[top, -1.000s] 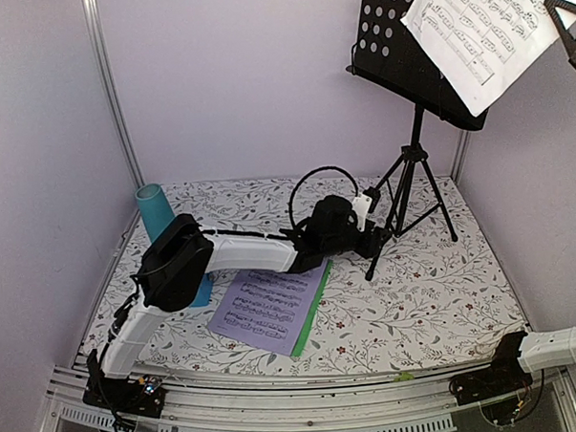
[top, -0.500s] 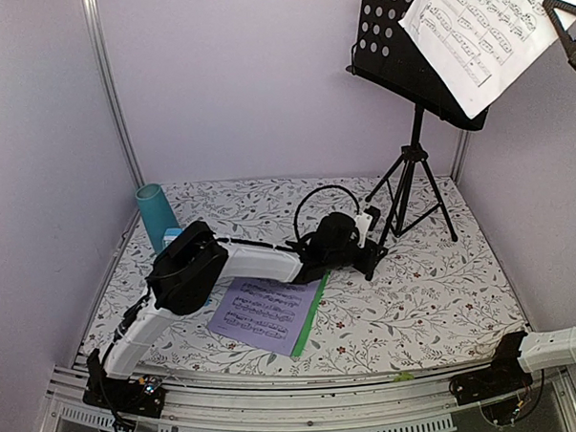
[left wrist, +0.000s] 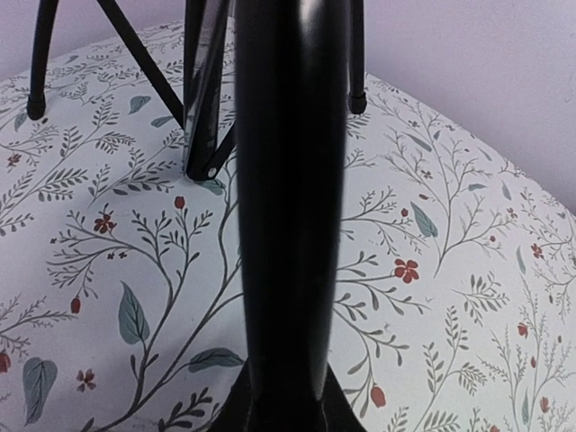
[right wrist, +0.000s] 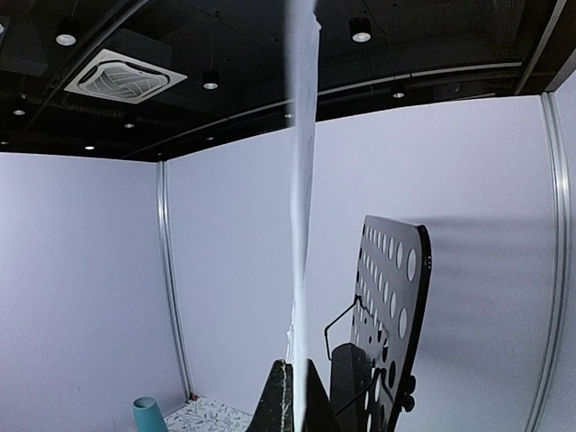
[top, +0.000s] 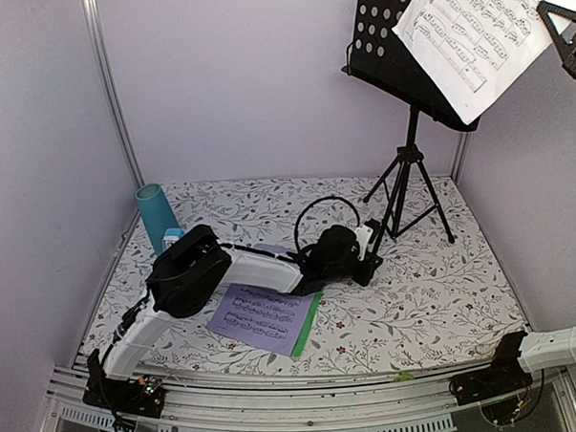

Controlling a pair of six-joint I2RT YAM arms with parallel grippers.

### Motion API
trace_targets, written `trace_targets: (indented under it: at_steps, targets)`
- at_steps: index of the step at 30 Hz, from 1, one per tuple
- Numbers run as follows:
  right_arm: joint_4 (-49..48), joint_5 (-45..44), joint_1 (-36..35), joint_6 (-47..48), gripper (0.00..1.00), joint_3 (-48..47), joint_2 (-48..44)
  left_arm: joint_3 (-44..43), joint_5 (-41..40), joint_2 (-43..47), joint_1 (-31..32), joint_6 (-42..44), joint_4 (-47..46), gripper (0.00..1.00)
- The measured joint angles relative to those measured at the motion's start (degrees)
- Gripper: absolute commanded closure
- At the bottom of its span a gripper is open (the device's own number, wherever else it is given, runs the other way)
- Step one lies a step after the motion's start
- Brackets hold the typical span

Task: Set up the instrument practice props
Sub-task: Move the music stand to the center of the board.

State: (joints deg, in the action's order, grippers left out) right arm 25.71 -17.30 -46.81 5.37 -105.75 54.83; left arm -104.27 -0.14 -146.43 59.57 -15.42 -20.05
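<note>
The black tripod music stand [top: 407, 177] rises at the back right, its perforated desk [top: 393, 41] high up. My left gripper [top: 369, 262] lies low on the table, shut round the stand's near leg [left wrist: 288, 216], which runs straight up between the jaws of that gripper [left wrist: 286, 409]. My right gripper [top: 567, 33] is high at the top right, shut on a white sheet-music page [top: 471, 26] in front of the desk. That page [right wrist: 301, 225] shows edge-on in the right gripper [right wrist: 294, 396]. A green-edged page [top: 265, 313] lies flat on the table. The blue metronome [top: 171, 236] peeks out behind my left arm.
A teal cylinder cup [top: 155, 214] stands at the back left, next to the metronome. The other tripod legs [left wrist: 202, 90] spread on the flowered table cover [top: 425, 287]. Purple walls close in the back and both sides.
My left gripper's jaws have closed on the tripod's near leg. The left arm has dropped lower, and the stand has shifted slightly left. The right gripper still holds the page up.
</note>
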Motion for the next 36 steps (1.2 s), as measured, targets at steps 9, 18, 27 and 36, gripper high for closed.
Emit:
trace_targets:
  at_steps: [9, 18, 27, 36]
  targets:
    - [0.39, -0.07, 0.00, 0.00, 1.00, 0.52, -0.02, 13.64, -2.58, 7.21, 0.59, -0.76, -5.66, 1.00]
    - [0.42, -0.07, 0.00, 0.76, 1.00, 0.48, -0.39, 24.28, -5.77, 12.83, 2.71, -2.62, -10.19, 1.00]
    - [0.35, -0.04, 0.00, 1.95, 1.00, -1.33, -0.50, 27.71, -7.87, 14.82, 4.13, -3.32, -11.19, 1.00]
    - [0.39, 0.11, 0.00, 2.05, 1.00, -1.60, -0.92, 30.45, -9.44, 16.26, 5.33, -4.07, -12.33, 1.00]
